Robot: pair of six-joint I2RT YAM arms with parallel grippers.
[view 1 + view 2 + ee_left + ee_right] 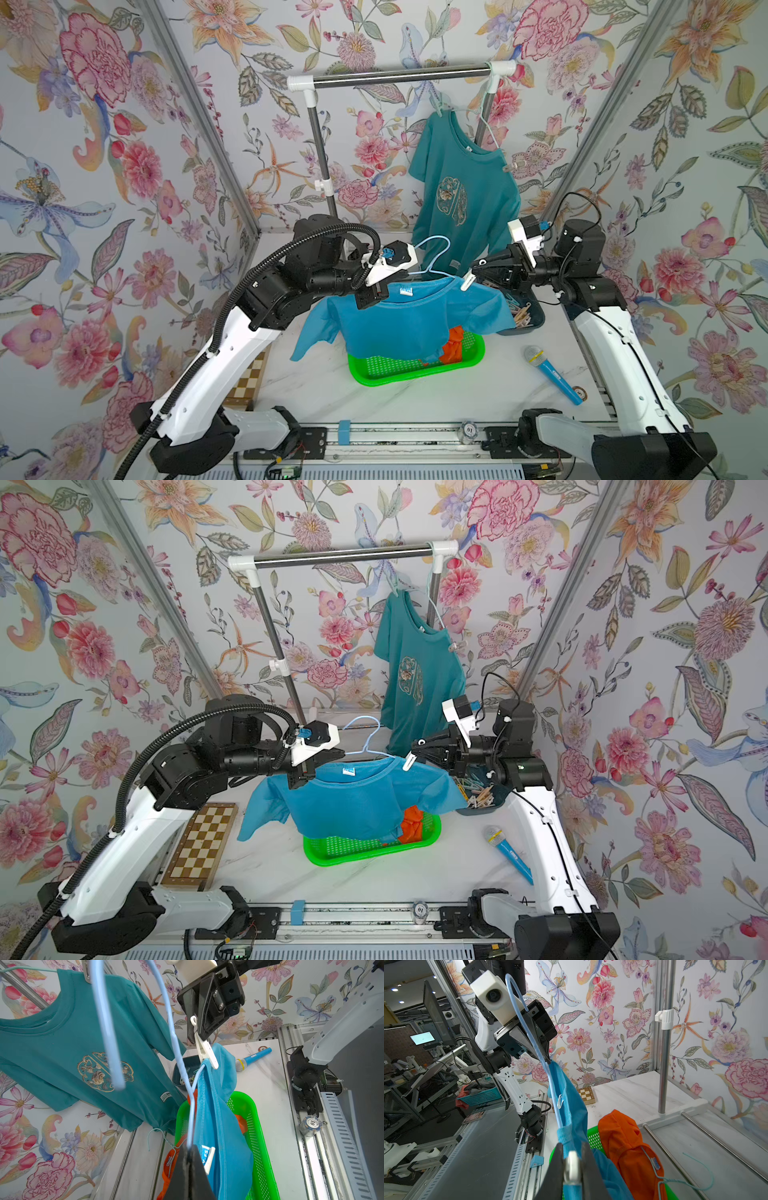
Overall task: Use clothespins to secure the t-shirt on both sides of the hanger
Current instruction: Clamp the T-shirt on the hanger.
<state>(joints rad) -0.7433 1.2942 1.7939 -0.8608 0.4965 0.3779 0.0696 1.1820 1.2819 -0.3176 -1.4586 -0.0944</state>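
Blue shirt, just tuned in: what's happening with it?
The left gripper holds the hanger and blue shirt up by one shoulder, above the basket. The right gripper grips a clothespin set against the other shoulder. No pin shows on the left gripper's side yet.

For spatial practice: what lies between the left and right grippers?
In both top views, the blue t-shirt on the light blue hanger spans that stretch; the left gripper grips one shoulder, the right gripper a white clothespin at the other.
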